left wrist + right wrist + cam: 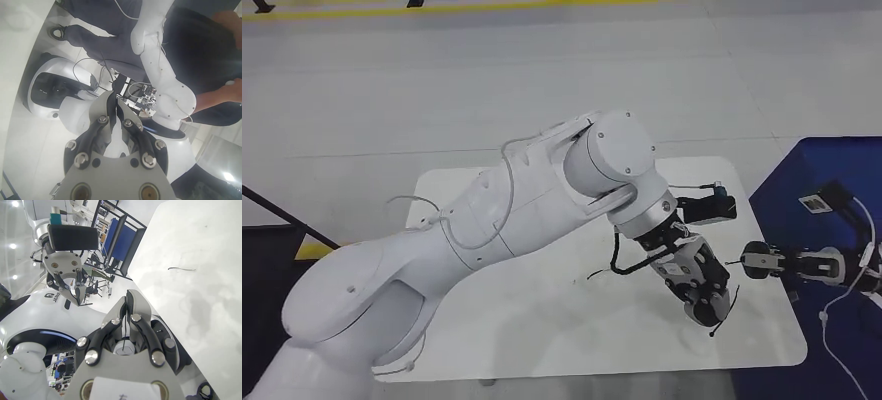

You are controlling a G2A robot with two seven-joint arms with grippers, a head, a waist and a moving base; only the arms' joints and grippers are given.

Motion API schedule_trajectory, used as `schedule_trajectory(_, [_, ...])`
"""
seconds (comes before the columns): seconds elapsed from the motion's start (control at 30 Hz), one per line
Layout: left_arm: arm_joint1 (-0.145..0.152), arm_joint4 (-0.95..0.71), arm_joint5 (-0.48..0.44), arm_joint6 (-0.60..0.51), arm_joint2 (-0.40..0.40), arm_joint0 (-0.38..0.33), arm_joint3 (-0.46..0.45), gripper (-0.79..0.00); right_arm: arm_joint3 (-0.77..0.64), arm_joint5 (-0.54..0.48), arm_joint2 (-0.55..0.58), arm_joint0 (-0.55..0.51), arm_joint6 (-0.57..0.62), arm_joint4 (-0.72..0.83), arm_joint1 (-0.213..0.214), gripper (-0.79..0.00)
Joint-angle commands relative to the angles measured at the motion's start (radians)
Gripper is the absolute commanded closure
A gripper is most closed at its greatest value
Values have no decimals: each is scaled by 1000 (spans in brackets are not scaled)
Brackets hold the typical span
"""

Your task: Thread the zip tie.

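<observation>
White tabletop (572, 335) carries the job, with open floor beyond it. Over its far-right part the two arms meet tip to tip, a stance I take as lining up for the threading. The left gripper (114, 95) hangs above the surface at the end of the big white arm. Its fingers are closed on a black strip (86, 304) whose free end juts out sideways, probably so that end is easy to reach. The right gripper (127, 299) faces it from close by and is likewise clamped. The zip tie (124, 321) is pinched lengthwise between its pads, with the spare length trailing back toward the palm, which should keep the tip stiff and aimed. Both pieces are held off the table, near each other but not touching. I cannot tell whether they are two ends of one tie. A loose tie (181, 269) lies flat on the table, well apart from both grippers.
</observation>
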Motion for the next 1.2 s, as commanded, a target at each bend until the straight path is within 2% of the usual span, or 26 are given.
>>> schedule_trajectory(0.0, [-1,-22,23,8,-3,24,0,0,-16,-13,-6,-23,4,7,1,0])
schedule_trajectory(0.27, [0,-106,64,48,46,26,24,0,-22,-54,-4,-90,4,69,23,0])
schedule_trajectory(0.63, [4,-211,87,71,130,10,50,0,5,-92,-20,-133,4,155,86,0])
schedule_trajectory(0.93, [-9,-239,77,62,151,-4,76,0,-9,-98,-35,-146,4,182,133,0])
schedule_trajectory(1.17, [-23,-247,72,56,168,-16,106,0,-10,-98,-35,-146,4,182,134,0])
